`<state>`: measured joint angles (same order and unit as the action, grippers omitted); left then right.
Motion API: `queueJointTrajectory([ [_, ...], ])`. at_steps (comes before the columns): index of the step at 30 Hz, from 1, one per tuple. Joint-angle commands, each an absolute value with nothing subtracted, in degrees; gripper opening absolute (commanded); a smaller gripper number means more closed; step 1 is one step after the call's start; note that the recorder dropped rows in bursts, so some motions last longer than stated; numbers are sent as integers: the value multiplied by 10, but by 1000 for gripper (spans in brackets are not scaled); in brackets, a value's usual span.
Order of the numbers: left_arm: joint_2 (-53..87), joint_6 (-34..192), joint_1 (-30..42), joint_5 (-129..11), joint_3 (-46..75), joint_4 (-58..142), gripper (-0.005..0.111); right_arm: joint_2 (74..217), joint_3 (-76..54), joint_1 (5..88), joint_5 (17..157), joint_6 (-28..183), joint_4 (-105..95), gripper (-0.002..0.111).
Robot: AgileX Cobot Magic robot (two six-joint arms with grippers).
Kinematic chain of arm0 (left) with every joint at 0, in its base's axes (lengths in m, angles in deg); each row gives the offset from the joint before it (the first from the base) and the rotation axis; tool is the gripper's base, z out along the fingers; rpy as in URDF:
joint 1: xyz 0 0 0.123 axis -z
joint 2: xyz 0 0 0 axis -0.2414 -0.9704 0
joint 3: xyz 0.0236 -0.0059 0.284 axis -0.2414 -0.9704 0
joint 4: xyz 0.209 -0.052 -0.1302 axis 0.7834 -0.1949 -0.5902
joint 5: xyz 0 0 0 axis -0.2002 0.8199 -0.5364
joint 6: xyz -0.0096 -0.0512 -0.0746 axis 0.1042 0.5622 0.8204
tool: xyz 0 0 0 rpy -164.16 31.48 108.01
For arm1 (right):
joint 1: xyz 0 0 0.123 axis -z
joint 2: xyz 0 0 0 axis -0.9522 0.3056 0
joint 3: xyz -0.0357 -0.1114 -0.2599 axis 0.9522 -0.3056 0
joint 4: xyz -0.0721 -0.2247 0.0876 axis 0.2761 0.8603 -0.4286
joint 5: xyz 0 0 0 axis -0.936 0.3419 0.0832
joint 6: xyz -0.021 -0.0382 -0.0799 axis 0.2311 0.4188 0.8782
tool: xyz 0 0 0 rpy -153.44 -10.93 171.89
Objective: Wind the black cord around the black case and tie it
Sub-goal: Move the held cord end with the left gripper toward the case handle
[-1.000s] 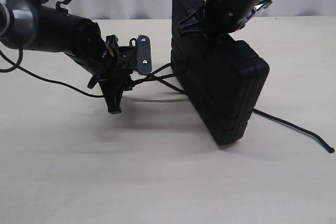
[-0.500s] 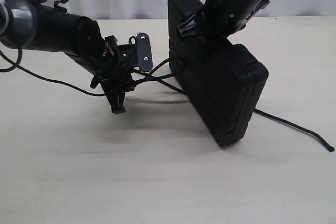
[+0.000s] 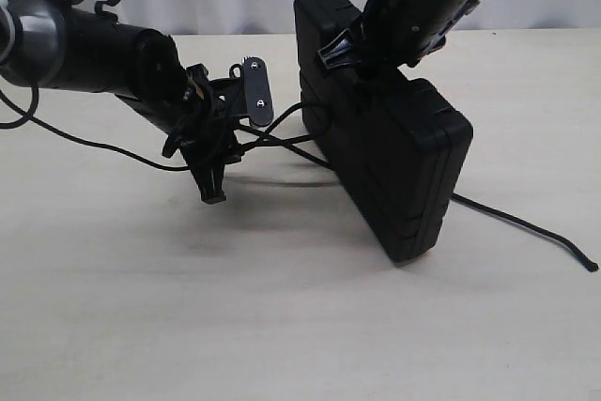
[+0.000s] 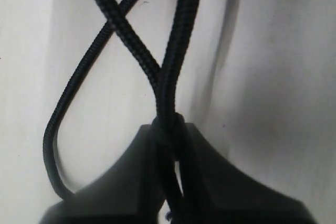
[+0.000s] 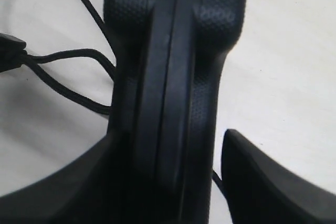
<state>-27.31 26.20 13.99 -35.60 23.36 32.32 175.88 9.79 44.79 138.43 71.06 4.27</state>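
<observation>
On pale wood-look bench [image 3: 141, 307], black textured hard-plastic case [image 3: 385, 166] tilted on edge betw. parted jaws of right end effector [image 5: 173, 145], gap at one finger. Left end effector [image 4: 169, 135] pinched shut on thin black braided cord [image 4: 168, 77], running to case; loose tail on bench beyond.

Case [image 3: 404, 166]: standing on edge on tabletop [image 3: 282, 326], centre-right, right gripper [image 5: 172, 137] straddling its top. Cord [image 3: 526, 224]: running from left gripper [image 4: 170, 129], left of case, trailing out rightward.
</observation>
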Motion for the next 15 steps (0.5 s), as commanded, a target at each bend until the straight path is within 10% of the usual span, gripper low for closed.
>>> queueJointTrajectory([
  [1,-267,268,141,-364,230,315,0,1767,105,451,1419,733,29,53],
  [15,-267,268,141,-366,230,313,0,1766,105,451,1425,785,-30,53],
])
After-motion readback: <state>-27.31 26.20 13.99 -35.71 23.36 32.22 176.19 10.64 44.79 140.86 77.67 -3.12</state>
